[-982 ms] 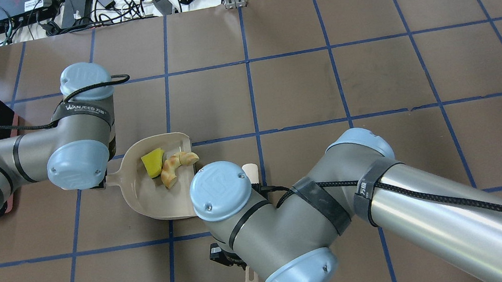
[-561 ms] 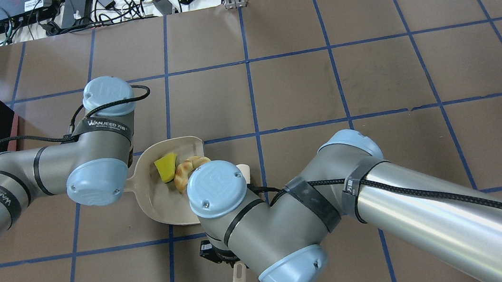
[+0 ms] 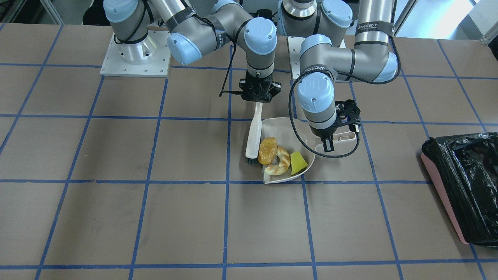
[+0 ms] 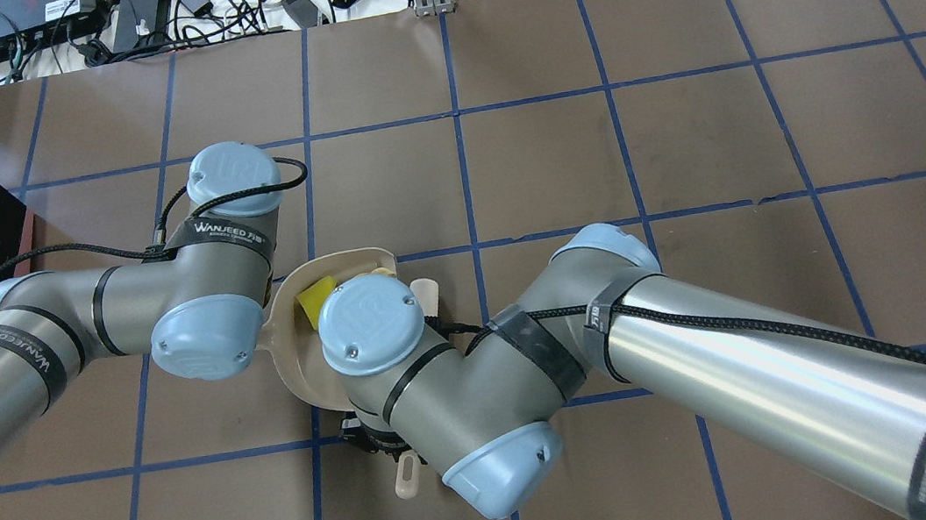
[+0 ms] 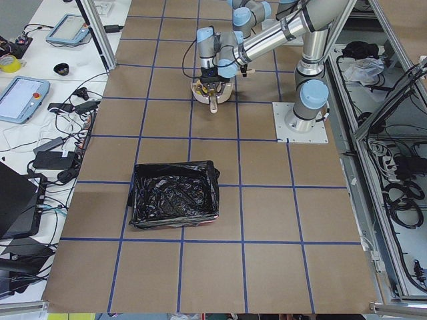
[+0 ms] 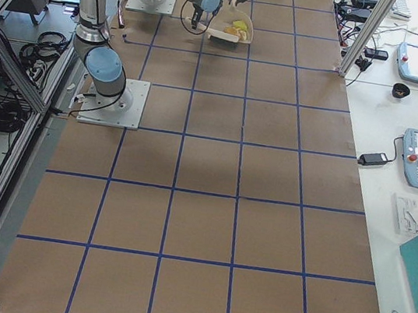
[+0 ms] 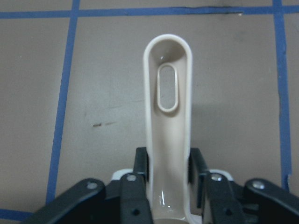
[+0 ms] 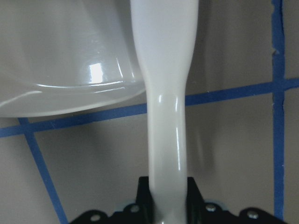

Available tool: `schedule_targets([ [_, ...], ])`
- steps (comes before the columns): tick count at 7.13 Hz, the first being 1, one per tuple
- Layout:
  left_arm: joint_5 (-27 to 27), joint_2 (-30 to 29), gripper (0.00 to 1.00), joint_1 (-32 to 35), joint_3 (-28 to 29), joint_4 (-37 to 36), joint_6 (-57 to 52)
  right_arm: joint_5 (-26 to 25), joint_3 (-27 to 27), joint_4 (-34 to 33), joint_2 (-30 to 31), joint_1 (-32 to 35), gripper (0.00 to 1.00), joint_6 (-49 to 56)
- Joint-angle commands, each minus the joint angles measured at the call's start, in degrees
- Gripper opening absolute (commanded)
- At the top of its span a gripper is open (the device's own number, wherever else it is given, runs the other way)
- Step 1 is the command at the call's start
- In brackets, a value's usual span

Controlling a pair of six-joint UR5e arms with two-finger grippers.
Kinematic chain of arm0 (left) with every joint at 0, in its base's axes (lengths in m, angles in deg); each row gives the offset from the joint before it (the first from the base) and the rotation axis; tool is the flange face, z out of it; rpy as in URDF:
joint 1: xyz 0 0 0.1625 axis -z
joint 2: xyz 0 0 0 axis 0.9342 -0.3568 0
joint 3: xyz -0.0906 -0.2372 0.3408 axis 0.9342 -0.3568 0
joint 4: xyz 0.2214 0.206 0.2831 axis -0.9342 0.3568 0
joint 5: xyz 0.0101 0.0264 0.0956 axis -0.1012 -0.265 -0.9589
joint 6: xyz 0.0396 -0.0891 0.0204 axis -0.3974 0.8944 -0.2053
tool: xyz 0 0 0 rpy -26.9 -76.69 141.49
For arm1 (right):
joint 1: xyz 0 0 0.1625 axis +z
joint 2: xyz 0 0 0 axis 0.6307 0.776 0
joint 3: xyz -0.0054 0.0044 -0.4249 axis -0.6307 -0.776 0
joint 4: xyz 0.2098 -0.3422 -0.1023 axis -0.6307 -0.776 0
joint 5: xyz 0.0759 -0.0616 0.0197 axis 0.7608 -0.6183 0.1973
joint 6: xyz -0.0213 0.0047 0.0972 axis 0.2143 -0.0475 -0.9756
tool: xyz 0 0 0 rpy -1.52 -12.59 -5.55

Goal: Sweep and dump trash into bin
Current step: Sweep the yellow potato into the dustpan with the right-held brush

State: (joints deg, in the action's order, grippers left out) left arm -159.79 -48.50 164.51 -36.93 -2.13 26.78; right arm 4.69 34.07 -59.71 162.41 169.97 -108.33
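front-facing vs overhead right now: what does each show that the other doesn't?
Front-facing only: all three pieces in the dustpan, namely the orange lump, croissant piece and yellow wedge; the brush bristles at the pan's mouth; the left gripper on the pan handle; the right gripper on the brush.
Overhead only: cables and adapters beyond the far edge. There the right wrist covers most of the pan.
Both: dustpan, wedge, bin, both arms.

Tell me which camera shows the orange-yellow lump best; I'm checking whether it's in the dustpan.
Exterior front-facing: the orange-yellow lump lies unobstructed at the dustpan's mouth, beside the brush. Overhead, the right arm hides it; exterior right shows a tiny speck; other views miss it.
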Motion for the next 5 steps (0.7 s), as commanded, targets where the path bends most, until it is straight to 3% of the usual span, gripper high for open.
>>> schedule_targets([
  [1, 0.85, -0.31, 0.00, 2.84, 1.65, -0.43, -0.08, 0.21, -2.30, 0.42, -0.23, 0.00, 0.00, -1.31],
  [3, 4.36, -0.22, 0.00, 3.55, 2.98, -0.43, -0.78, 1.18, -3.02, 1.21, -0.06, 0.17, 0.00, -0.19],
  [5, 7.86, 0.47, 0.00, 3.91, 3.68, -0.43, -3.75, -2.66, -2.49, 8.02, 3.17, 0.26, 0.00, 1.74],
])
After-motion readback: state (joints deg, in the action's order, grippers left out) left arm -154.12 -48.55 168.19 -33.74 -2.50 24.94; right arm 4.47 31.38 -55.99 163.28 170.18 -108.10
